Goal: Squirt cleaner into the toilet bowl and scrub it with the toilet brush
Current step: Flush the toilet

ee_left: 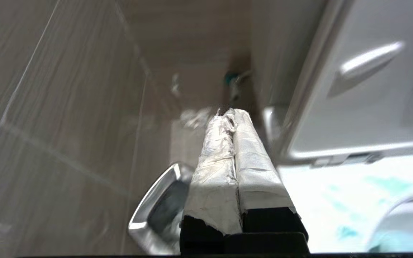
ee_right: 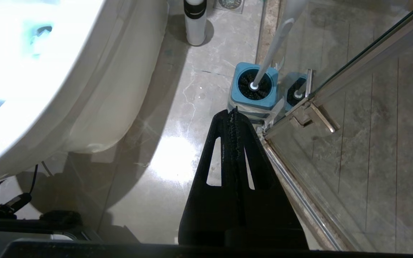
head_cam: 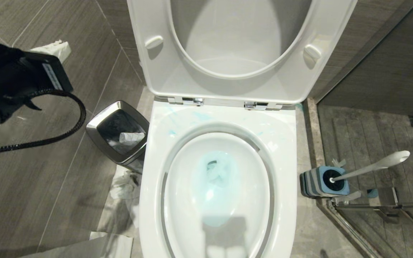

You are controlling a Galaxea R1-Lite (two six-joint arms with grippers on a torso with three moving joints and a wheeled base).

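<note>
The toilet bowl stands in the middle with its seat and lid raised. Turquoise cleaner tints the water, and thin smears mark the back of the rim. At the right the toilet brush leans in its blue-and-grey holder on the floor. My left gripper hangs at the far left above the floor; its white-wrapped fingers are pressed together with nothing in them. My right gripper is shut and empty, raised above the floor and pointing toward the holder from a distance.
A square steel bin with a black liner sits against the bowl's left side, crumpled paper below it. A glass shower door with a steel bar closes off the right. A white black-capped bottle stands on the floor beside the toilet.
</note>
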